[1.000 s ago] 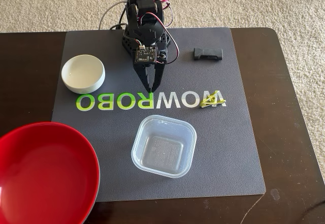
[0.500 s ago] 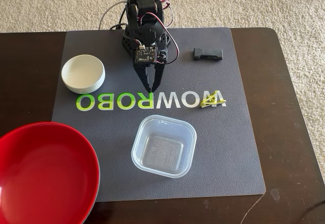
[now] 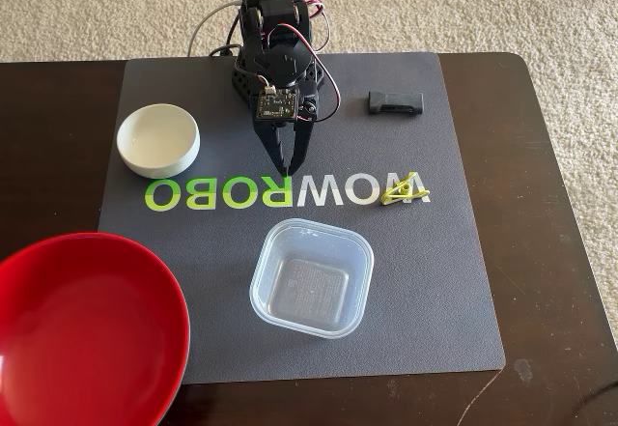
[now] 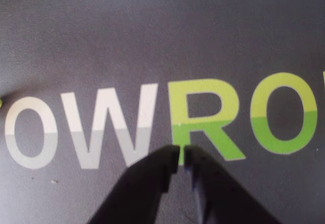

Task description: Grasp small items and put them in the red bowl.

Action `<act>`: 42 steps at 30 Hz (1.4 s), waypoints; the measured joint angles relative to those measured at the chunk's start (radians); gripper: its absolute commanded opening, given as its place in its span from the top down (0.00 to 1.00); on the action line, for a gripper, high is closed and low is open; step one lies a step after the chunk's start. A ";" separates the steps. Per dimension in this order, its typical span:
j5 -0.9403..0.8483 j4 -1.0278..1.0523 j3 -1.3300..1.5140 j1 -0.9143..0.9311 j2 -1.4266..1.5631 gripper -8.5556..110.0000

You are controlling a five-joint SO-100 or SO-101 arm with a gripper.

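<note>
Black and nearly pressed together, the gripper [image 3: 288, 168] pointed down at the grey mat [image 3: 454, 281], its fingertips [image 4: 172, 158] parted by only a thin slit over the green R of the printed lettering [image 4: 203, 117] in the wrist view and holding nothing. In the fixed view the clear square plastic tub [image 3: 312, 276] lay just below the gripper, the small white round bowl [image 3: 157, 139] to its left, and the large red bowl [image 3: 82, 334] well off to the lower left on the dark table [image 3: 565, 252]. The yellow-green looped band [image 3: 404, 191] sat to the gripper's right and the small black oblong block [image 3: 395, 103] up and to the right, all apart from it.
</note>
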 measured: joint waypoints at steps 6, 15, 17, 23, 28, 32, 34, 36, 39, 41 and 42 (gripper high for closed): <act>0.054 -0.038 -0.003 -0.063 -0.005 0.83; -0.066 0.218 -0.265 -0.466 0.006 0.73; 0.034 0.233 -0.268 -0.558 0.012 0.73; 0.278 0.252 -0.321 -0.706 -0.126 0.73; 0.081 0.252 -0.514 -0.966 -0.476 0.71; -0.060 0.244 -0.617 -1.143 -0.615 0.72; -0.077 0.241 -0.627 -1.184 -0.640 0.72; -0.066 0.215 -0.621 -1.180 -0.692 0.72; 0.018 0.120 -0.577 -1.134 -0.753 0.72; 0.094 0.046 -0.566 -1.058 -0.827 0.72; 0.133 0.006 -0.566 -1.028 -0.874 0.72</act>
